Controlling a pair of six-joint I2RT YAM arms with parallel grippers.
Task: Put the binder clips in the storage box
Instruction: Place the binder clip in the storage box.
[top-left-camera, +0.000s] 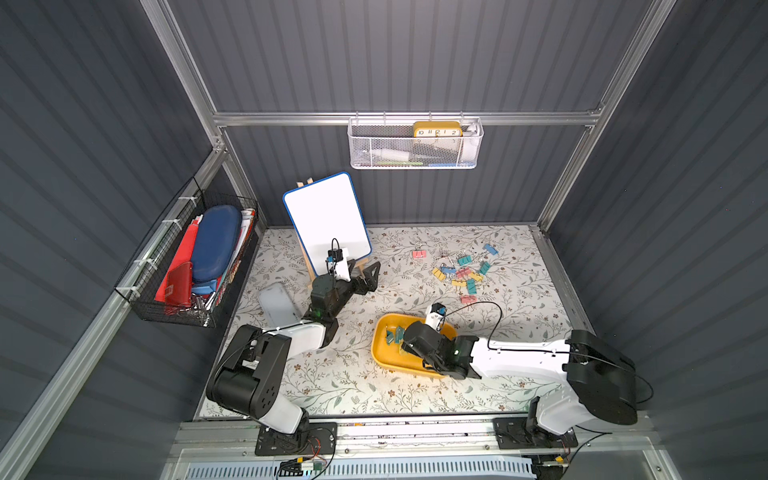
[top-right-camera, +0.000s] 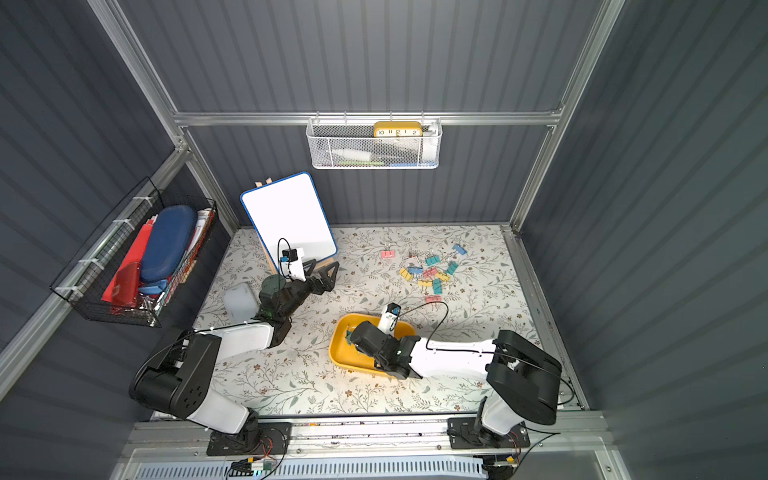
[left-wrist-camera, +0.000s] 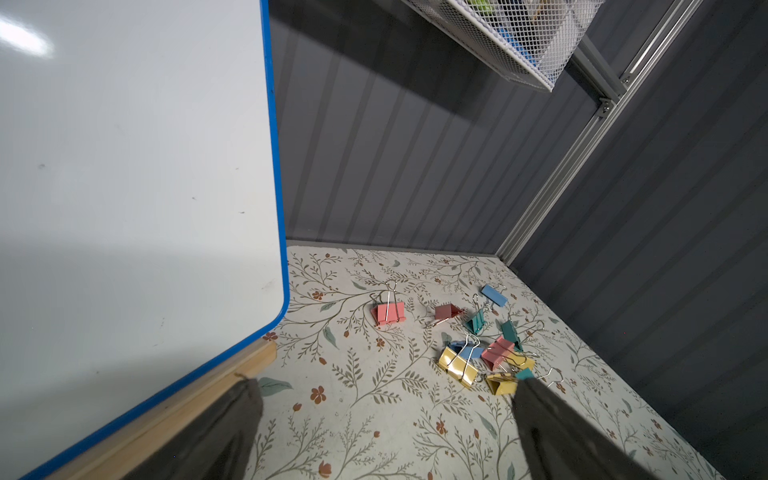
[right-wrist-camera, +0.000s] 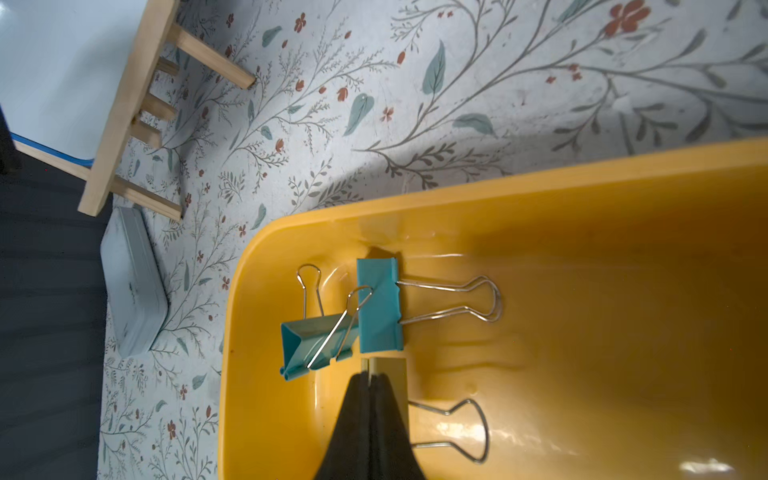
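The right pincer (right-wrist-camera: 369, 376) is down inside the storage box (right-wrist-camera: 540, 174), at the box's end nearest the whiteboard (top-left-camera: 328, 220). Its fingers are pressed together on what looks like a yellow clip (right-wrist-camera: 390, 368). With yellow on yellow I can't be sure how much of the body is caught, but the clip's wire handles stick out sideways over the box floor. Two teal clips (right-wrist-camera: 380, 303) already lie in that same corner of the box, just beyond the fingertips, one resting against the other.

The step in hand, as I read it, is letting go of this clip. To do it well, release low, with the clip close to the box floor so it settles and doesn't bounce over the shallow wall. Spread the fingers fully, then lift straight up. A sideways pull could hook a wire handle and drag the clip, or the teal pair, back out. Keep the wrist clear of the box rim too, because the box is light and may slide on the bench (top-left-camera: 353, 386).

The remaining binder clips (top-left-camera: 461, 272) lie in a loose heap on the bench beyond the box, towards the back wall, with one pink clip (top-left-camera: 419, 254) set apart from the heap.

The left pincer (left-wrist-camera: 384, 388) is spread wide and empty. It hangs beside the whiteboard, away from the box, and faces the heap.
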